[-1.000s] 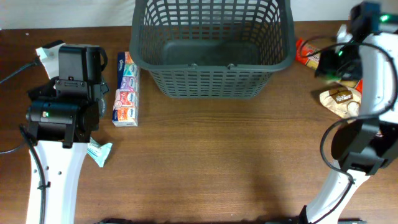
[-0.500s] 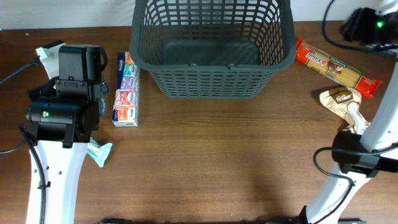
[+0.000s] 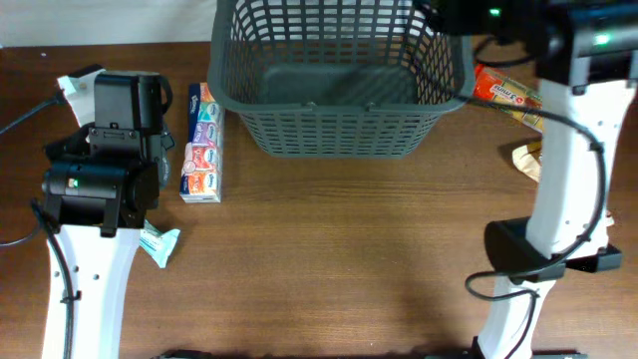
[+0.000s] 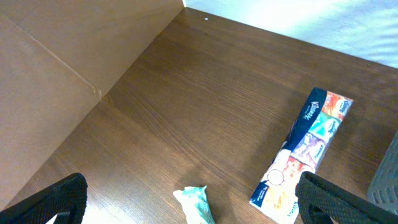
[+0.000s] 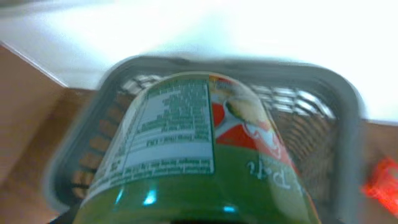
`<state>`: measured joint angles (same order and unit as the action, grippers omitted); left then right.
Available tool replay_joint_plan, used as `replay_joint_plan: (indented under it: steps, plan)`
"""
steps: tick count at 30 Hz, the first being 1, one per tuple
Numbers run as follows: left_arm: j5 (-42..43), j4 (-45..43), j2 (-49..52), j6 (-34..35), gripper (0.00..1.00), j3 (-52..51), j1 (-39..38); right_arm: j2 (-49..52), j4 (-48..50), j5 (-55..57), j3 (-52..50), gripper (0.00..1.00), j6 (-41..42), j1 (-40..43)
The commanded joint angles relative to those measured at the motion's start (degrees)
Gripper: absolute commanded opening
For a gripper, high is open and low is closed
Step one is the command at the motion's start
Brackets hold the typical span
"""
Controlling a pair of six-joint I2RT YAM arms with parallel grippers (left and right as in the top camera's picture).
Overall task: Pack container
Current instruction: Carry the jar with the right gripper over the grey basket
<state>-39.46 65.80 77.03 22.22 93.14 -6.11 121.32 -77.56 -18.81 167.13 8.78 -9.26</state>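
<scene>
Status: the container (image 3: 339, 130) is sitting at 12 o'clock on the table (image 3: 349, 259), open side up, nothing showing on its floor in the overhead view; the right gripper (image 3: 451, 17) is being held over its 2 o'clock corner. A green can (image 5: 186, 143) is being grasped there; it is filling the right wrist view, its fingers are hidden behind it, so the grip is being judged from the can hanging above the basket rim (image 5: 336, 93). Can's long axis is running about 6 to 12 in that view, pointing across the basket opening; the opening is lying below and ahead of the can, toward 12. Judgement: the release is being set up; the can is being expected to need shifting toward the basket's middle to clear the rim. The left gripper (image 4: 189, 202) is being kept fully spread, gripping nothing, at 9 o'clock of the basket; a tissue pack (image 3: 201, 145) and a teal packet (image 3: 159, 242) are lying near it. The right arm is clearly the nearer one.
</scene>
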Motion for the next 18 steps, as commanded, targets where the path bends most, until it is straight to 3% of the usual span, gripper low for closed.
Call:
replay_joint_plan:
  steps: [1,18]
  plan:
    - [-0.8,0.0,-0.5,0.0,0.99,0.7,0.3,-1.9,3.2,0.3,-0.2,0.04,0.4,-3.1]
    - [-0.8,0.1,-0.5,0.0,0.99,0.7,0.3,2.1,12.2,3.8,-24.5,0.04,-1.0,-6.8]
